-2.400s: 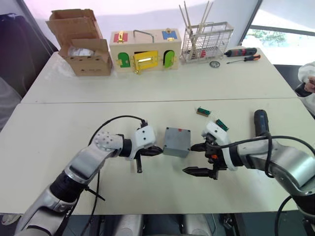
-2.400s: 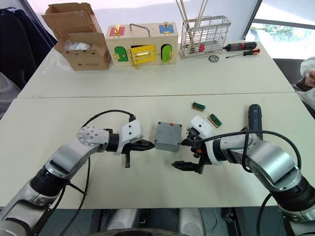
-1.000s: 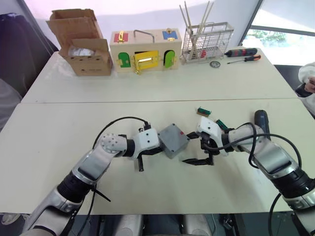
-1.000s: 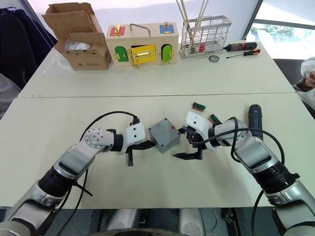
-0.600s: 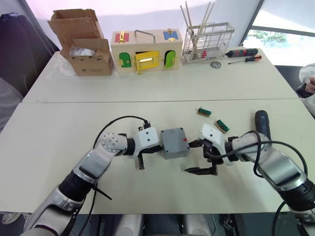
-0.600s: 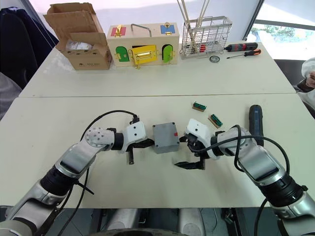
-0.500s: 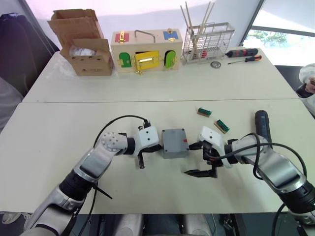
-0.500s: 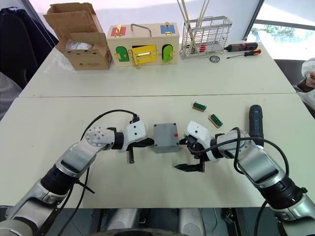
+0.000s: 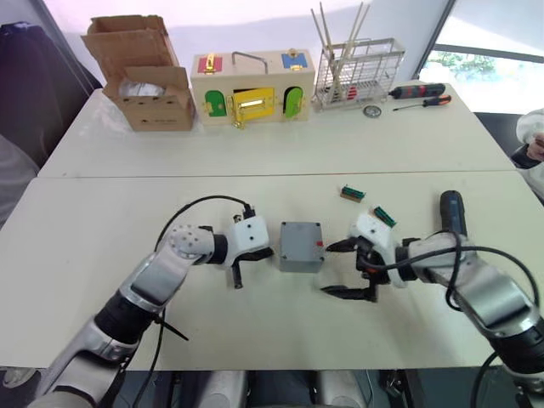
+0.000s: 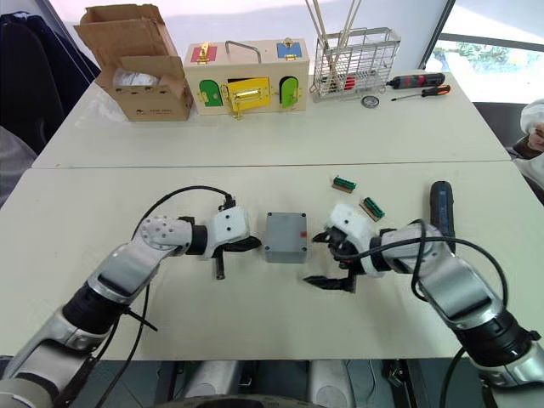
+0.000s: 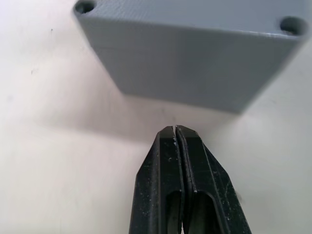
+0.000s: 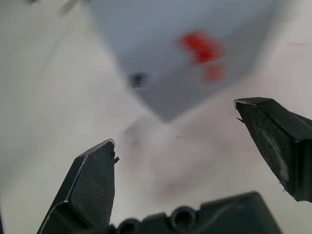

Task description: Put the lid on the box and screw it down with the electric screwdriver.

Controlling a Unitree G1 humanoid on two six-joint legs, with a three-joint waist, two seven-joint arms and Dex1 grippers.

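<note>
Grey square box (image 9: 301,246), red-marked, between pinched-together left hand (image 9: 265,252) and spread right hand (image 9: 337,269).

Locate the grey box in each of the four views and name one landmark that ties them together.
Left eye view: the grey box sits mid-table between the two pincers.
Right eye view: mid-table again, between the pincers.
Left wrist view: its side wall and two corner screw holes, just beyond the shut left pincer.
Right wrist view: its corner, ahead of the open right pincer.
Shared landmark: the red mark.
</note>
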